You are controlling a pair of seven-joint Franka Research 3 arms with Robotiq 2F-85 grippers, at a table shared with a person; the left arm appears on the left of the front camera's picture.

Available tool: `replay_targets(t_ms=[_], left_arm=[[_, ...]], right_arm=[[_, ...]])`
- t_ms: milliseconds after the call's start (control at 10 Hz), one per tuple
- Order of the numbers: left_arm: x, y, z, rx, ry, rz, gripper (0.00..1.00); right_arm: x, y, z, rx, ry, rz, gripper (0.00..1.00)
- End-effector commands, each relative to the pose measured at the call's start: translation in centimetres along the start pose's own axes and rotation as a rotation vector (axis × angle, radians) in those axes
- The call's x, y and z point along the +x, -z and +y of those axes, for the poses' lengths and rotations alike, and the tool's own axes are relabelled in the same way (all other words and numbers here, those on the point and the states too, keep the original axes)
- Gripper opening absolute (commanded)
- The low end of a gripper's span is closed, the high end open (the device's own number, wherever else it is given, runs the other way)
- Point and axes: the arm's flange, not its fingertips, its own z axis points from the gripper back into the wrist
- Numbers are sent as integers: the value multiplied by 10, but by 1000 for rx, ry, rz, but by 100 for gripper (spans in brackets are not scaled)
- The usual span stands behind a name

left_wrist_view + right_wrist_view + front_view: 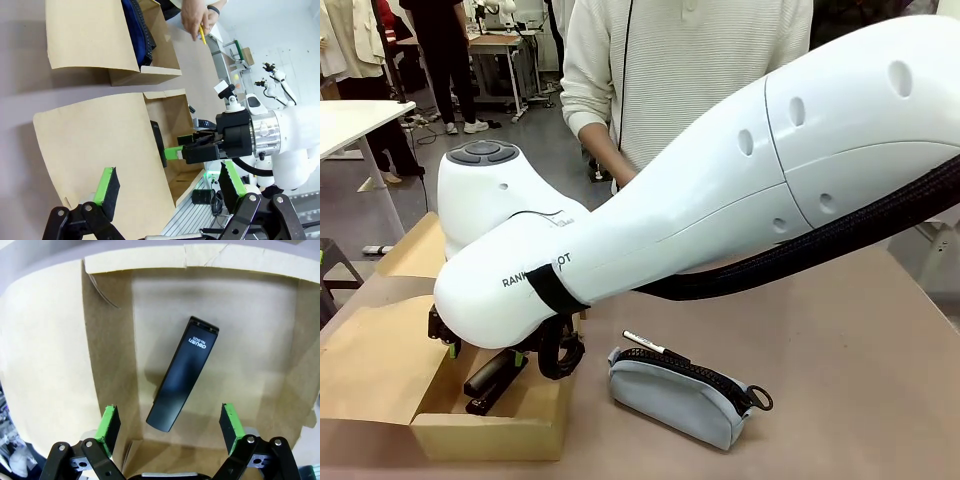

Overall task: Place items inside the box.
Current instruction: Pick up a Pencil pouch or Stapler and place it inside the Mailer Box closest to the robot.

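Lying flat inside the box (260, 330), the black stapler (182, 375) slants diagonally.

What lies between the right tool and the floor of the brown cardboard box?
A long black stapler, flat in the brown cardboard box under the open right tool; right wrist view.

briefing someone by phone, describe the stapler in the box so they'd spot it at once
Look at the open brown box at the table's near left corner, under the open right gripper. On its floor lies a slim black stapler with white print at one end. The grey pouch and white marker lie outside, on the table.
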Motion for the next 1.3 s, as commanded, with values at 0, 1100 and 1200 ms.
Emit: replay_targets(t_ms=[0, 1100, 1200], left_arm=[[0, 1, 0, -18, 20, -18, 100], [0, 1, 0, -18, 20, -18, 100], [0, 1, 0, -18, 20, -18, 100]], right_arm=[[-12, -11, -7, 13, 5, -10, 100], [-33, -126, -207, 272, 89, 85, 100], [-30, -128, -209, 286, 100, 94, 100]])
